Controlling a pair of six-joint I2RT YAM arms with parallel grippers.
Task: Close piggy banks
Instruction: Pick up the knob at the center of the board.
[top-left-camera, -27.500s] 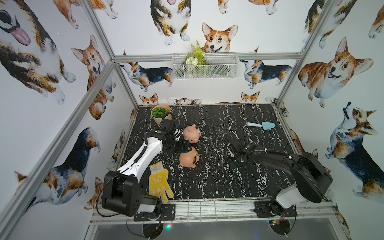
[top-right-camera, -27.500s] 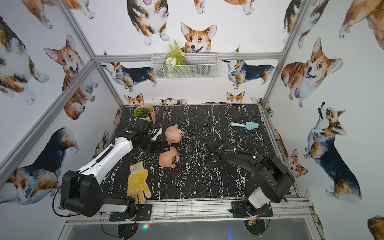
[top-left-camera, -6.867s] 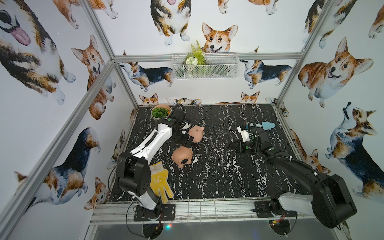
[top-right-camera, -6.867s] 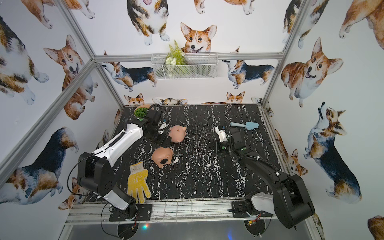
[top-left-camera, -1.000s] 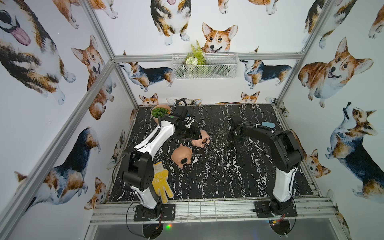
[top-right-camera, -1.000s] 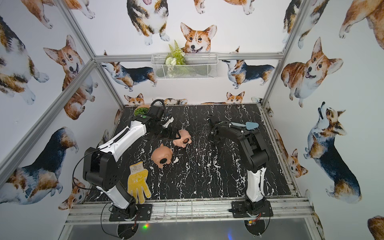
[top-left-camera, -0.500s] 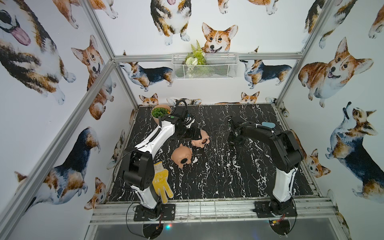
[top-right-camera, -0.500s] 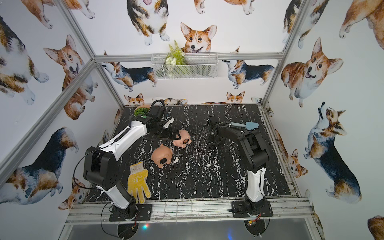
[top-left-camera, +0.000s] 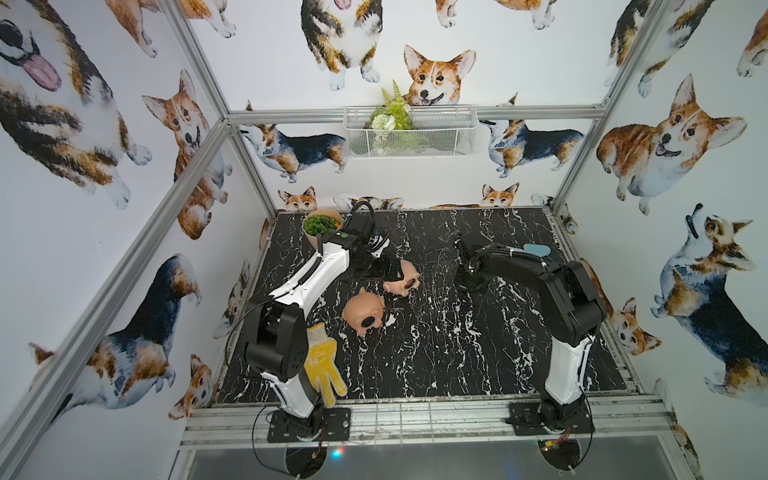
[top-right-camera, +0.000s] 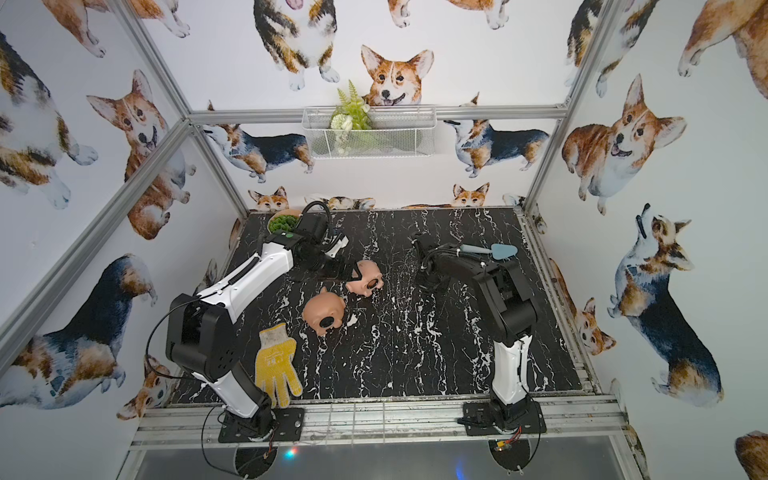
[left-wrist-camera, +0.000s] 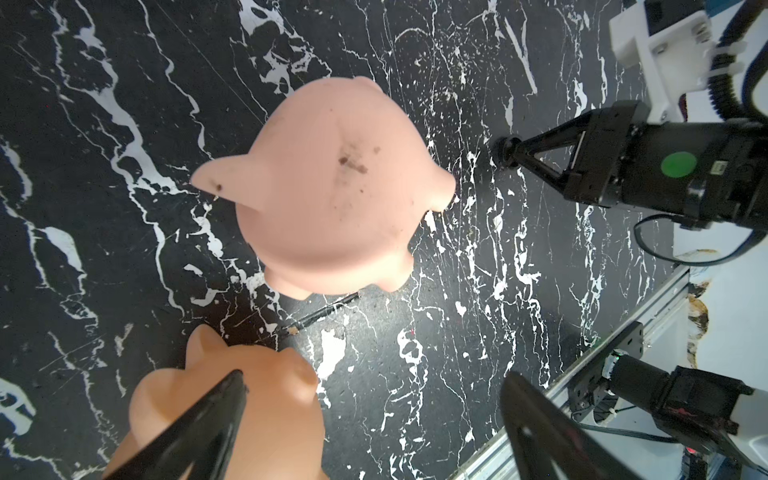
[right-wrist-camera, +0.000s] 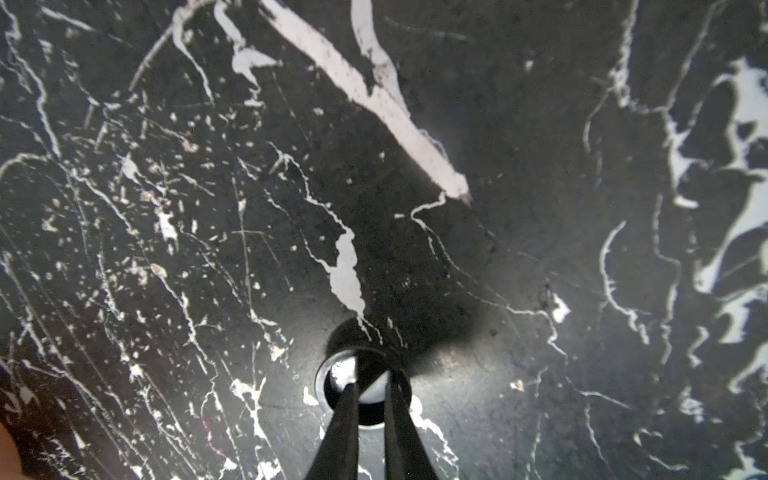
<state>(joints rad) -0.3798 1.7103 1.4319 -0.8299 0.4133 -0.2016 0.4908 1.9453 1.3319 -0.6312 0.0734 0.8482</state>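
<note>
Two piggy banks lie on the black marble table. The pale pink one (top-left-camera: 401, 277) (top-right-camera: 365, 277) (left-wrist-camera: 332, 195) is on its side, a dark round spot on its belly. The darker tan one (top-left-camera: 365, 309) (top-right-camera: 324, 312) (left-wrist-camera: 257, 407) lies nearer the front, with its dark belly circle facing up. My left gripper (top-left-camera: 384, 270) (left-wrist-camera: 374, 395) hovers open beside the pale bank, nothing between its fingers. One finger (left-wrist-camera: 208, 424) overlaps the tan bank in the left wrist view. My right gripper (right-wrist-camera: 371, 380) (left-wrist-camera: 505, 151) is pinched on a round black plug (right-wrist-camera: 332, 374) resting on the table.
A peach plant pot (top-left-camera: 320, 226) stands at the back left, behind the left arm. A yellow glove (top-left-camera: 322, 365) lies at the front left, and a blue trowel (top-right-camera: 498, 250) at the back right. A thin dark stick (left-wrist-camera: 320, 311) lies between the banks. A wire basket (top-left-camera: 409, 133) hangs on the back wall.
Over the last second both arms and both banks stay almost where they were. Compared with several seconds ago, the right gripper has come down left of the trowel and the pale bank has tipped over.
</note>
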